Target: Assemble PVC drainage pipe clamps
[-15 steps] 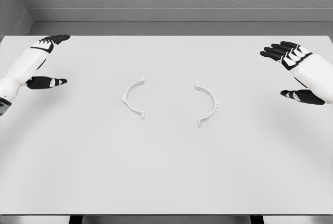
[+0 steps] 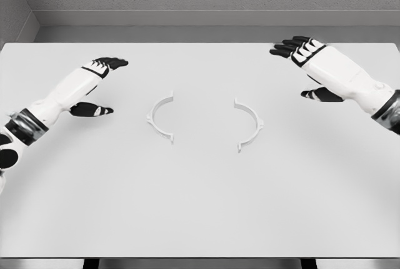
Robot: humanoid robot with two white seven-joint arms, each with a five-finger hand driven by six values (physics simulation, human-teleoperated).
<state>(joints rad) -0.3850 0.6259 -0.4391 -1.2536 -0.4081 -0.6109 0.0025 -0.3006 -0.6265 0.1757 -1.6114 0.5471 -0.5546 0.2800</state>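
Left hand (image 2: 94,84): fingers extended and spread, thumb splayed low, holding nothing. It sits at about 10 o'clock from table centre, near but clear of the left clamp half (image 2: 160,118).

Right hand (image 2: 310,69): same posture, fingers flat and apart, thumb dropped, empty. It sits at about 2 o'clock, well apart from the right clamp half (image 2: 249,125).

Both halves lie flat on the white table (image 2: 200,213), either side of centre. Their open sides face each other, bowed backs outward, with a clear gap between them. The outward tabs on each arc look roughly level with each other. Neither is touched.

My read: reach phase, nothing assembled yet.

For a clean grasp:
- Come at each half from its bowed back, left from 9 o'clock and right from 3 o'clock. That leaves the mating ends unobstructed.
- Pinch the arc mid-span, thumb inside and fingers outside. The parts are thin and low, so a top-down grab likely skids them.
- The right hand has further to come in. Settle both grips before closing the gap.
- Keep the end tabs level when bringing the halves together. Any yaw and the ends will probably miss.
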